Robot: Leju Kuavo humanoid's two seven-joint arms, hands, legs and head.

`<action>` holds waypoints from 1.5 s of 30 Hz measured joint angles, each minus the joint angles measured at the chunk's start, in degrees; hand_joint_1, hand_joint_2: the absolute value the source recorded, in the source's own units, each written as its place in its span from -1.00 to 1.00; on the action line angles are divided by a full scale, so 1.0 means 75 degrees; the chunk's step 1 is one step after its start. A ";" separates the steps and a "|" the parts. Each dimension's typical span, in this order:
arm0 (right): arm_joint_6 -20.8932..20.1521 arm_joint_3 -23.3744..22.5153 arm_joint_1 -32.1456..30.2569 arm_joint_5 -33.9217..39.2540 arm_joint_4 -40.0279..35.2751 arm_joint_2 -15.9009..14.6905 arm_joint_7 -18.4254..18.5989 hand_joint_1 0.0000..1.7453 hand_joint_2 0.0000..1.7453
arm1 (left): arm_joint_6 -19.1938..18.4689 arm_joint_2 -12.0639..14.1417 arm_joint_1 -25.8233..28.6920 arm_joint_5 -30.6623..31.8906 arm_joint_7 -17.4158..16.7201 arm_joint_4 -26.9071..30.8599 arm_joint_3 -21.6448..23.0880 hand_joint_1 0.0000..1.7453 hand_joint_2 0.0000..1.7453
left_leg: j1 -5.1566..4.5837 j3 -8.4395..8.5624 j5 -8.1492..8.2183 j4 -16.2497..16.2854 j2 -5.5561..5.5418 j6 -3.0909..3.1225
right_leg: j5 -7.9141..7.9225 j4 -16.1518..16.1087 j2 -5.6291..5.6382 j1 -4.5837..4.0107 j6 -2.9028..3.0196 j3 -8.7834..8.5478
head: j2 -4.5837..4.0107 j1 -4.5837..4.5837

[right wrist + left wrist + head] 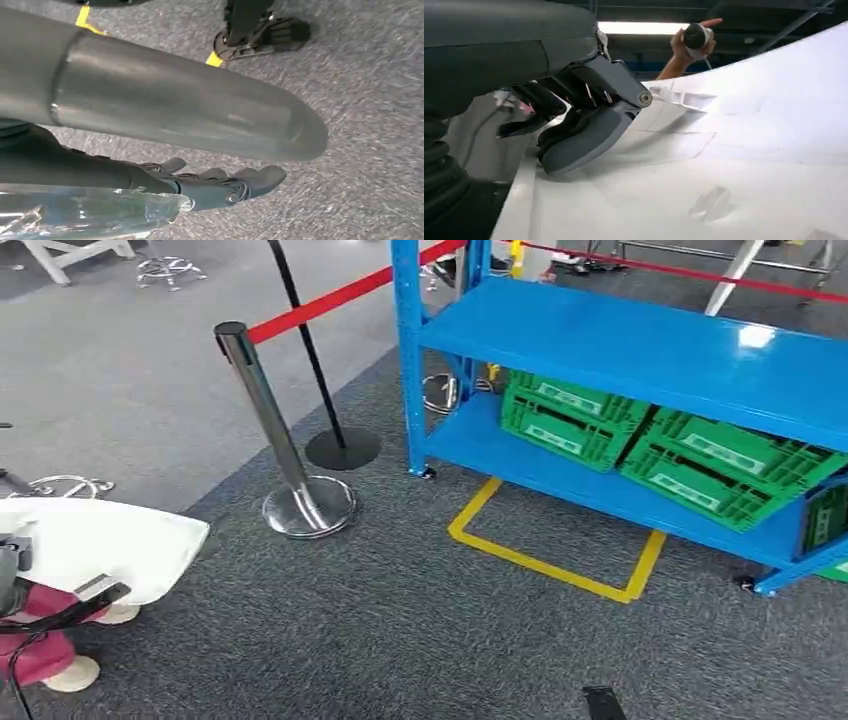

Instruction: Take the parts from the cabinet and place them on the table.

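If swung wide, could snag large white panel, gripped by left hand over carpet (375,100), on stanchion (270,420), or drop it short of table; right hand empty, fingers open.

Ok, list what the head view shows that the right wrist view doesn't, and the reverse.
Head view only: the blue rack with green crates on its lower shelf, a chrome post carrying a red belt, a white panel corner. Right wrist view only: the right hand, its dark fingers beside a clear plastic bag. Both: grey carpet and yellow floor tape.
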State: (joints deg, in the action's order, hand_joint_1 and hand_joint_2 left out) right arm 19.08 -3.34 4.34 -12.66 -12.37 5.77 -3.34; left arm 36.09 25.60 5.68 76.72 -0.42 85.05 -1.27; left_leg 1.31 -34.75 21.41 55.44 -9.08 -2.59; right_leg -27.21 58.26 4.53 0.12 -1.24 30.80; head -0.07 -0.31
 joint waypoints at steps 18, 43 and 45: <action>-0.0012 0.0000 0.0054 -0.0020 0.0000 0.0003 -0.0015 -1.00 -1.00 | -0.0070 0.0079 -0.0166 -0.0009 0.0070 -0.0006 0.0026 1.00 1.00 | -0.0112 0.0272 0.0251 -0.0013 0.1401 0.0356 | -0.0276 0.0416 -0.0845 -0.0058 -0.0138 0.0337 | 0.0000 -0.0058; 0.0003 -0.0032 -0.0062 0.0041 0.0000 0.0003 -0.0160 -1.00 -1.00 | -0.0181 0.0052 -0.0506 0.0000 0.0111 -0.0128 0.0391 1.00 1.00 | -0.0155 0.0156 0.0281 0.0151 0.1884 0.0103 | -0.0021 0.0000 -0.1364 -0.0108 0.0051 0.0111 | 0.0000 -0.0114; 0.0003 -0.0032 -0.0057 0.0047 0.0000 0.0003 -0.0166 -1.00 -1.00 | -0.0189 0.0064 -0.0487 0.0003 0.0111 -0.0143 0.0396 1.00 1.00 | -0.0194 0.0105 0.0291 0.0152 0.1699 0.0175 | -0.0023 -0.0049 -0.1559 -0.0107 0.0010 0.0023 | 0.0000 -0.0096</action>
State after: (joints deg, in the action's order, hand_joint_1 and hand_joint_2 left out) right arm 19.10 -3.58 3.91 -12.31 -12.37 5.79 -4.59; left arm 34.67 26.08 2.03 76.74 0.42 83.98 1.70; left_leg -0.15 -33.96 23.60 56.58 3.67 -1.28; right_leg -27.38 57.89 -7.16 -0.68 -1.17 30.97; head -0.07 -1.03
